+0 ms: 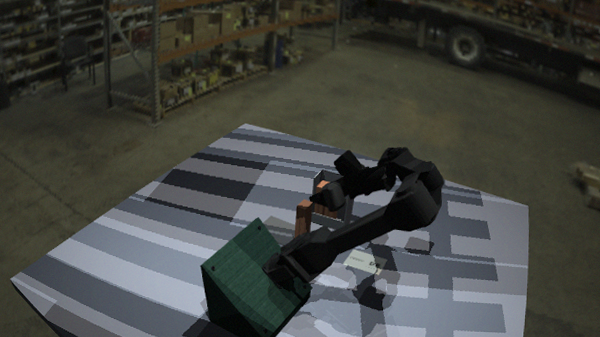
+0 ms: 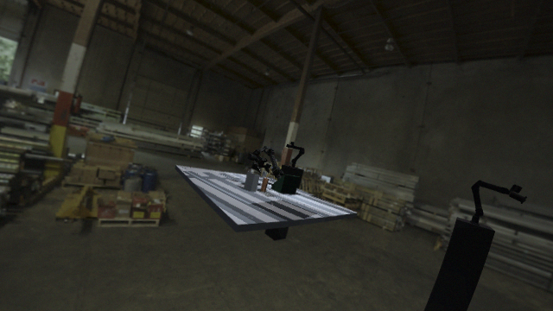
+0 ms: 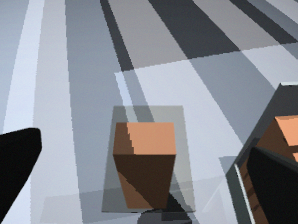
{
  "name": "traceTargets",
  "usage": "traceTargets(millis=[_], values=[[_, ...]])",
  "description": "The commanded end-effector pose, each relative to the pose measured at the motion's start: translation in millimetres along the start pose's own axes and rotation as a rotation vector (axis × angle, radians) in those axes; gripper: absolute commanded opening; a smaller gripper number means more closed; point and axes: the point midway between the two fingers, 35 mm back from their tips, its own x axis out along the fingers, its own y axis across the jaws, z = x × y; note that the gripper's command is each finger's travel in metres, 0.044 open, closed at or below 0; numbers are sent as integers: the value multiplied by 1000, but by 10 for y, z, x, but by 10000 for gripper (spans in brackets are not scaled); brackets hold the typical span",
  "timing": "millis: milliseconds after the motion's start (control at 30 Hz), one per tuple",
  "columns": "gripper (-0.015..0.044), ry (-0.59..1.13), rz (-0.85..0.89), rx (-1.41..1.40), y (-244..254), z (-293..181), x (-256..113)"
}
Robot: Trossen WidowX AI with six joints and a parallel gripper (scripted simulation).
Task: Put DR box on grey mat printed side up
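Wrist view: jaws (image 1: 318, 196) (image 2: 257, 168) spread, nothing between. Orange QSFP-100G box (image 1: 303, 219) (image 2: 264, 185) (image 3: 145, 175) upright on grey mat (image 1: 274, 223) (image 3: 180, 114), beside bin (image 1: 328, 221) (image 2: 251, 181) (image 3: 287, 92); code unreadable. Likely step: tip box gently, print upward, keeping right finger off bin wall, then back clear.

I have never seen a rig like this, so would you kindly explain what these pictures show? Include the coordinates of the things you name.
This is a black robot arm (image 1: 413, 207) (image 2: 274, 161), mounted on a green wedge (image 1: 246, 274) (image 2: 289, 182). The top picture looks down from above, the exterior one from farther away, and the wrist one past the open fingers (image 1: 320, 196), which hold nothing. An orange-brown box (image 1: 303, 220) (image 2: 263, 185) (image 3: 144, 175) stands upright on a grey mat (image 1: 273, 224) (image 3: 180, 122). Beside it, a grey bin (image 1: 323, 220) (image 2: 251, 181) (image 3: 287, 102) contains similar boxes (image 1: 322, 184) (image 3: 289, 131). A pale printed card (image 1: 362, 262) also lies on the table.
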Motion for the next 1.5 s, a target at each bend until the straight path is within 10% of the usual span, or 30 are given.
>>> traceTargets(millis=[0,1467], values=[[440,-5,-3,-4,-9,-94,-124],[440,2,5,-2,-41,-689,-13]])
